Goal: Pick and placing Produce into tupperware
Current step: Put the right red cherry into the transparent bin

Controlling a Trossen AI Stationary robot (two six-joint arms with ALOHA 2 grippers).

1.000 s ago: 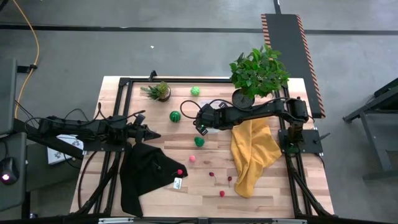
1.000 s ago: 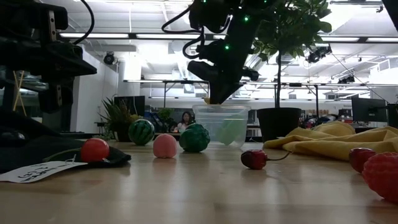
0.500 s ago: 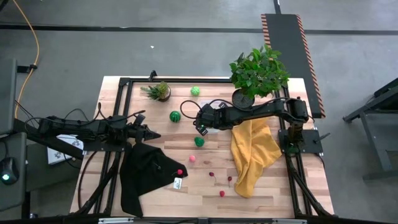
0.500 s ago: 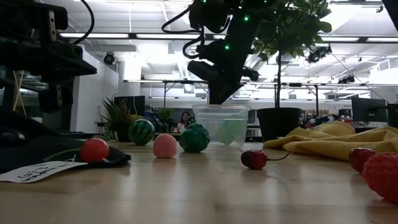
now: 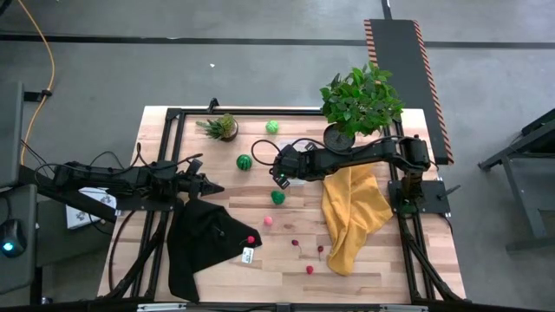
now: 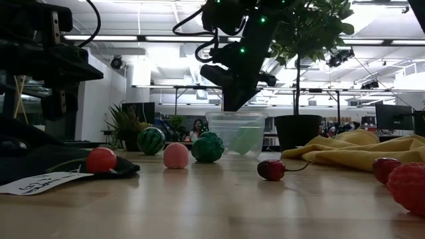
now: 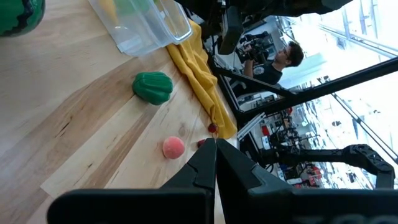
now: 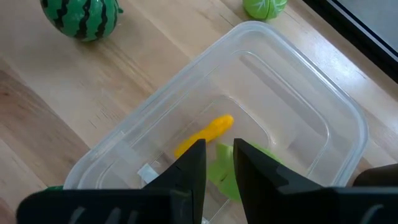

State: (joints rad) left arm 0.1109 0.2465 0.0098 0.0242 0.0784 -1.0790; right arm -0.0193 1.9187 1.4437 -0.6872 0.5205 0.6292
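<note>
hidden: most of the clear tupperware (image 8: 261, 106), covered from above by the right tool (image 5: 281, 178); seen best from the right wrist and low across the table (image 5: 364, 269).
inside the tupperware: yellow piece (image 8: 205, 135) and light-green leafy piece (image 8: 227, 171), the leafy one partly behind the right tool's fingers (image 8: 186, 171).
right tool: poised above the tupperware, near the table's middle; fingers parted by a narrow gap, grasping nothing.
left tool (image 5: 211, 188): at the table's left side, over the edge of the black cloth (image 5: 204, 243); fingers pressed together, empty.
cut off: striped melon (image 8: 79, 17) and leafy green ball (image 8: 264, 6) at the right wrist frame's edge, both on the table outside the tupperware.
loose produce: dark green piece (image 5: 277, 197) just beside the tupperware; pink ball (image 5: 268, 221), red ball (image 5: 251, 239) on the black cloth, small red pieces (image 5: 309, 269) towards the near edge.
hard to make out: the small red pieces from above; cherry (image 6: 271, 170) with stem and a raspberry-like piece (image 6: 408, 186) clearer at table height.
writing: white tag (image 6: 40, 182) on the black cloth, dark marks unreadable.
yellow cloth (image 5: 351, 217): crumpled at the right, apart from the tupperware.
potted plants (image 5: 360, 100): large one at the far right, small one (image 5: 221, 127) at the far left.
background: a person (image 7: 277, 62), blurred, beyond the table.
</note>
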